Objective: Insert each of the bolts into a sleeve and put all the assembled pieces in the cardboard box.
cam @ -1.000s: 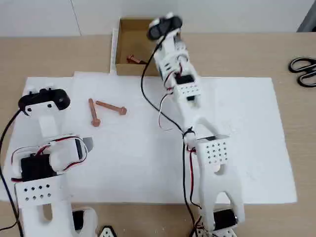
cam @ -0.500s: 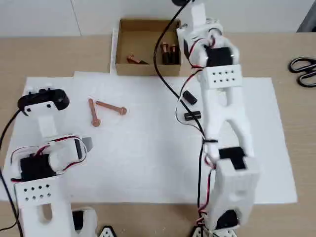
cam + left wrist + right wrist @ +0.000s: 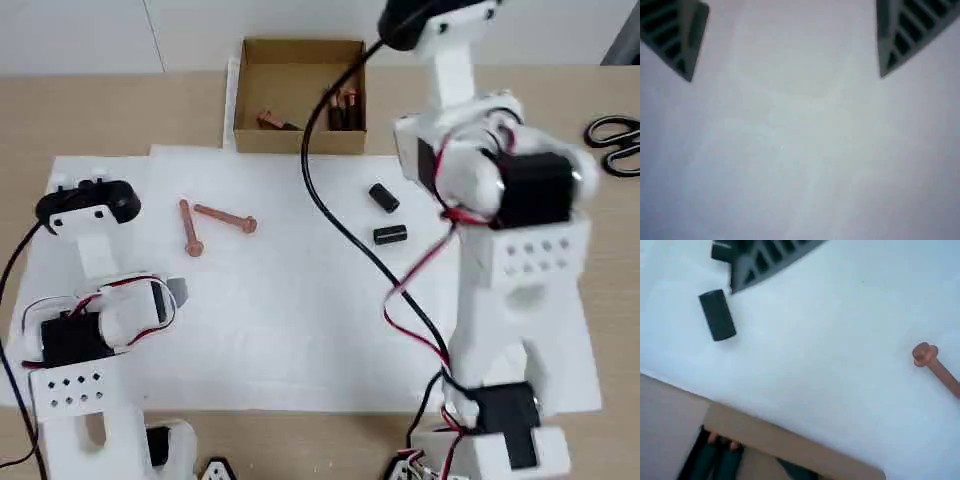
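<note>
the left claw stands wide open over the bare white sheet. its two fingers are far apart, with nothing held and nothing touched. in the high view it sits at the sheet's left edge. the right claw hangs high over the far side of the sheet, near the cardboard box; whether it is open or closed cannot be told.

two bare bolts lie flat on the sheet between the left claw and the box. the left bolt has its long axis running toward and away from the arms, head at the near end. the right bolt lies almost crosswise, head toward the right arm. their headless tips lie close together.

further right, two black sleeves lie on their sides, apart from each other. the far sleeve is slanted and the near sleeve lies crosswise.

in the box, two assembled pieces lie side by side at the right wall, long axes pointing away from the arms, copper ends at the far side. a third piece lies toward the left wall.

scissors rest on the table at the far right.
</note>
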`<state>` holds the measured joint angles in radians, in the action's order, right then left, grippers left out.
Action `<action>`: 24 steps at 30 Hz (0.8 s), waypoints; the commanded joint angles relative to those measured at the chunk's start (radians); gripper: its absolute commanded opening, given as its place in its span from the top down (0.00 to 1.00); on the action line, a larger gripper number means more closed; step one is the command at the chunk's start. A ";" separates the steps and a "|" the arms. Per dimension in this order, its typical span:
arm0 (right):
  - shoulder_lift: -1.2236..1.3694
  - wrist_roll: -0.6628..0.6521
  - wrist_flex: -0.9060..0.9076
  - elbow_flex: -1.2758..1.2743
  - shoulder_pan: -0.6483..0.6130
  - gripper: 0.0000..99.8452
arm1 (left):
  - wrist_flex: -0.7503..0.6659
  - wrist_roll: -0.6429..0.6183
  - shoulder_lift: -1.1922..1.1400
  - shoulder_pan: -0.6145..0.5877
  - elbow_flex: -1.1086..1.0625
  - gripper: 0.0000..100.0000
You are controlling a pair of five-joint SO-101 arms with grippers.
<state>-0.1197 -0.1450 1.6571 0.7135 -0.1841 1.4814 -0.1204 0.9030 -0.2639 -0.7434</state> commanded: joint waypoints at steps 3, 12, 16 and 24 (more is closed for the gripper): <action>-0.001 -0.005 0.001 -0.051 0.018 0.81 | -0.020 0.005 0.017 -0.005 0.012 0.77; 0.216 -0.189 -0.038 -0.209 0.004 0.81 | -0.020 0.005 0.017 -0.006 0.012 0.77; 0.331 -0.232 -0.097 -0.209 -0.013 0.81 | -0.020 0.005 0.017 -0.006 0.010 0.77; 0.530 -0.293 -0.259 -0.209 -0.031 0.81 | -0.026 0.005 0.017 -0.006 0.007 0.77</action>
<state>0.3836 -0.4196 1.4515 0.5017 -0.2102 1.4799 -0.1204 0.9030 -0.2639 -0.7434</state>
